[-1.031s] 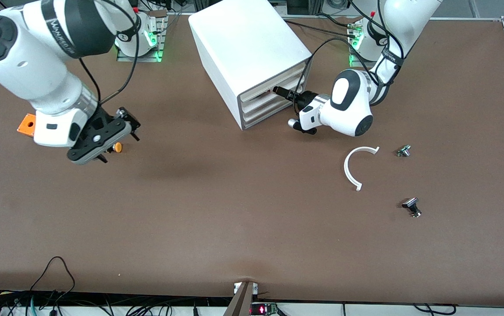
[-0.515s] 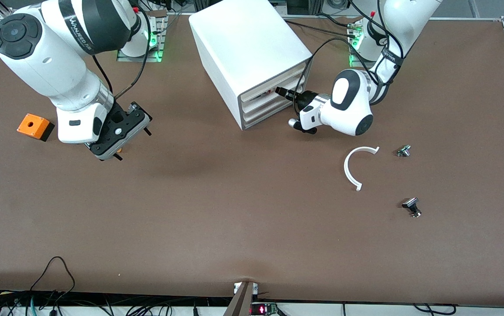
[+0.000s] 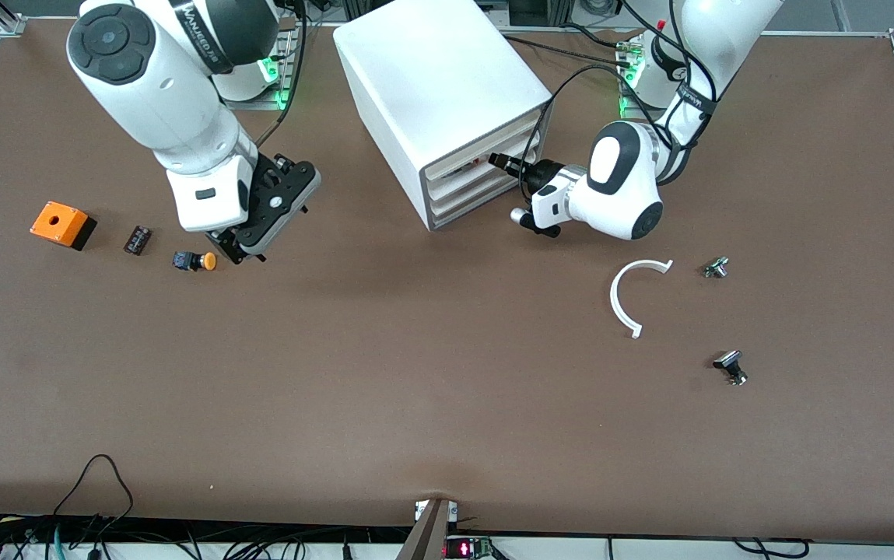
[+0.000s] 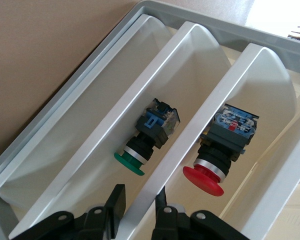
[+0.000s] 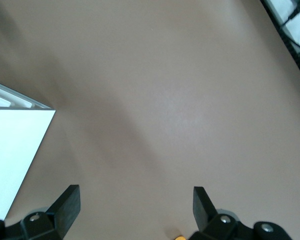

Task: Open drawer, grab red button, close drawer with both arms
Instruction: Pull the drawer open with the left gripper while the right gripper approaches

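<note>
Two grippers over brown table (image 3: 415, 373): left gripper (image 4: 140, 210) clamps drawer (image 4: 200, 75) front, right gripper (image 5: 135, 200) wide open, empty.

Materials and finishes you can see

Your arms (image 3: 166, 101) have glossy white shells with black bands, and each tool (image 3: 503, 162) looks like matt black plastic. The surface (image 3: 415, 373) is a matt, even brown. Just ahead of the left tool, the drawer (image 4: 230, 85) is smooth white plastic with a soft sheen; the two buttons in it have smooth plastic caps, one green and one red, on bright metallic collars.
</note>
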Controlling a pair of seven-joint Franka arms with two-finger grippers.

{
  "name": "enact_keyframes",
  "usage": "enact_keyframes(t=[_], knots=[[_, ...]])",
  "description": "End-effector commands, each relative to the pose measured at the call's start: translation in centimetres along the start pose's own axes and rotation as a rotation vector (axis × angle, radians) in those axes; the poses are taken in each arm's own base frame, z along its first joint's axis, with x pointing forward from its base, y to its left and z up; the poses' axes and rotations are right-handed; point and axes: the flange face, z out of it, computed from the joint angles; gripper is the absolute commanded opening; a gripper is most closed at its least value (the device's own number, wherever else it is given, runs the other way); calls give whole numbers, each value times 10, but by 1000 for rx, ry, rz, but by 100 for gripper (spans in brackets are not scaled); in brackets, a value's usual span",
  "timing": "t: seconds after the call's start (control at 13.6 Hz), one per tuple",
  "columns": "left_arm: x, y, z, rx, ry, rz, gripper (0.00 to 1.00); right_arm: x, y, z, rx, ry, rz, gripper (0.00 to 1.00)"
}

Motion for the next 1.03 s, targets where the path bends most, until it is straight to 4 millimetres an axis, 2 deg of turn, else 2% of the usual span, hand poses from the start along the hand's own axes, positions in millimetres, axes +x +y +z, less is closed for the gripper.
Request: enact_keyframes(t=[0.0, 0.29, 0.52, 0.59, 0.66, 0.81, 0.88, 0.96], knots=[[3, -15, -20, 0, 54, -55, 0, 27, 4, -8, -14, 27, -124, 100], [11, -29, -52, -2, 112, -74, 0, 64, -11, 5, -23, 45, -213, 100], [17, -42, -79, 7, 157, -89, 0, 94, -33, 14, -30, 65, -304, 100], [21, -41, -87, 4, 174, -87, 0, 103, -36, 12, -37, 79, -345, 100], [23, -48, -93, 7, 183, -99, 0, 111, -42, 12, -38, 89, -371, 100], [28, -56, -102, 14, 218, -112, 0, 121, -61, 17, -35, 96, -402, 100], [31, -54, -107, 19, 243, -106, 0, 128, -75, 16, -37, 105, -423, 100], [34, -55, -113, 23, 261, -107, 0, 135, -85, 26, -29, 101, -439, 100]])
